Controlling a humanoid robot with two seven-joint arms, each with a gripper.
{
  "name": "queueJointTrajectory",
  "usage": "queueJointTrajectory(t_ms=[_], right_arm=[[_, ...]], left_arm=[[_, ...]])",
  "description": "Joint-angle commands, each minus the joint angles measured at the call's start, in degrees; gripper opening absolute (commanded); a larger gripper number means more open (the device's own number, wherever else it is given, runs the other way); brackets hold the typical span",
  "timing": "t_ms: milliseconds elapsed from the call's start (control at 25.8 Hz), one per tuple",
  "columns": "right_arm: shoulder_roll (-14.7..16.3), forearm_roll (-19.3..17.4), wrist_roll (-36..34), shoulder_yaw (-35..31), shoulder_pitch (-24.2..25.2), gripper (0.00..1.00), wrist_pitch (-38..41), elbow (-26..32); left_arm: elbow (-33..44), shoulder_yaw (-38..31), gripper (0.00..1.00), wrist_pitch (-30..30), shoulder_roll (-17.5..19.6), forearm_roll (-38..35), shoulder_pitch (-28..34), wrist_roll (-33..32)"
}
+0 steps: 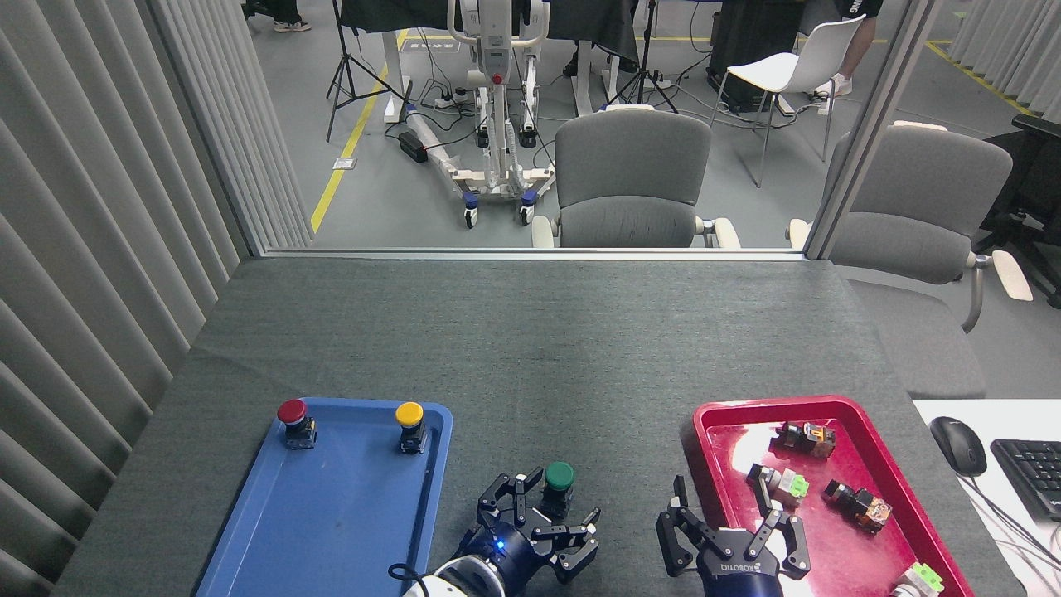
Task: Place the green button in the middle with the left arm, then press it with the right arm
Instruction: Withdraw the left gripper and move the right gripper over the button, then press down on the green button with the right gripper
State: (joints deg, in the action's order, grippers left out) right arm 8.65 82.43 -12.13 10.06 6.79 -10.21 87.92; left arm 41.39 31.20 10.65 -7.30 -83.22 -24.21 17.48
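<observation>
The green button (559,478) stands upright on the dark grey felt of the middle (530,365), between the two trays and near the front edge. My left gripper (544,521) sits just behind it on the near side. It is open, its fingers spread around the button's black base and not clamped on it. My right gripper (729,531) is open too, fingers splayed, hovering over the left edge of the red tray (701,419) with nothing in it.
A blue tray (331,514) at the left holds a red-capped button (293,414) and a yellow-capped button (409,417). The red tray holds several small switches (787,486). A mouse (957,444) and keyboard (1032,473) lie at the right.
</observation>
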Motion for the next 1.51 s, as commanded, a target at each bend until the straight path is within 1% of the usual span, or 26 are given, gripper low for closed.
queueJointTrajectory(t_ms=[0, 39, 155, 194, 271, 349, 465, 504, 581, 658, 736, 852, 930, 1007, 1472], right_arm=[[-0.03, -0.08, 0.09, 0.40, -0.37, 0.92, 1.07, -0.29], [-0.12, 0.01, 0.18, 0.58, -0.64, 0.90, 1.42, -0.47], [-1.09, 0.19, 0.35, 2.25, -1.69, 0.83, 2.04, -1.08], [-1.35, 0.27, 0.35, 3.04, -1.96, 0.78, 2.04, -1.61], [-1.26, 0.27, 0.35, 4.53, -3.36, 0.58, 2.04, -2.67], [-1.18, 0.27, 0.53, 6.47, -4.77, 0.43, 2.04, -3.11], [-1.79, 0.71, 0.53, 8.05, -5.56, 0.29, 2.13, -4.34], [-2.06, 0.89, 0.62, 9.02, -6.61, 0.25, 2.13, -5.13], [-2.23, 0.98, 0.62, 10.60, -8.46, 0.14, 2.13, -7.24], [-2.58, 0.98, 0.62, 12.09, -9.43, 0.06, 2.30, -9.43], [-3.02, 0.98, 0.79, 13.41, -11.10, 0.00, 2.39, -11.28], [-3.46, 0.89, 2.64, 15.61, -12.77, 0.00, 2.39, -14.09], [-3.64, 0.36, 5.19, 17.98, -14.96, 0.00, 2.13, -16.91], [-3.99, 0.36, 5.98, 19.04, -16.02, 0.00, 1.86, -18.84], [-4.52, 0.27, 6.42, 19.04, -16.02, 0.00, 1.25, -20.25]], left_arm=[[7.21, -3.87, 0.99, 0.08, 1.94, 2.63, 3.55, -0.78], [9.94, -4.84, 0.99, 0.17, 3.44, 3.33, 5.23, -0.78], [21.98, -8.17, 0.99, -0.45, 10.38, 5.26, 11.38, -1.04], [25.23, -10.37, 0.99, -0.27, 12.14, 6.67, 13.49, -1.04], [30.51, -14.68, 0.99, -0.19, 15.21, 9.31, 17.09, -1.04], [35.25, -20.04, 0.99, -0.45, 18.03, 9.92, 20.70, -1.04], [41.67, -31.90, 0.99, 0.16, 18.64, 10.01, 26.85, -1.04], [42.99, -34.89, 0.99, 0.43, 18.99, 10.01, 28.52, -1.04], [43.78, -37.88, 0.99, 0.78, 19.17, 10.01, 30.89, -1.04], [43.78, -40.34, 0.99, 1.57, 20.31, 10.10, 32.65, -1.04], [43.51, -41.49, 0.99, 1.57, 20.40, 10.01, 33.18, -1.04], [43.60, -41.57, 0.99, 1.48, 20.40, 9.92, 33.35, -1.57], [43.87, -41.66, 0.99, 1.48, 20.31, 9.83, 33.26, -3.59], [44.57, -41.75, 0.99, 1.40, 20.40, 9.83, 33.18, -6.14], [45.18, -42.45, 0.99, 1.66, 20.14, 10.01, 33.18, -6.23]])
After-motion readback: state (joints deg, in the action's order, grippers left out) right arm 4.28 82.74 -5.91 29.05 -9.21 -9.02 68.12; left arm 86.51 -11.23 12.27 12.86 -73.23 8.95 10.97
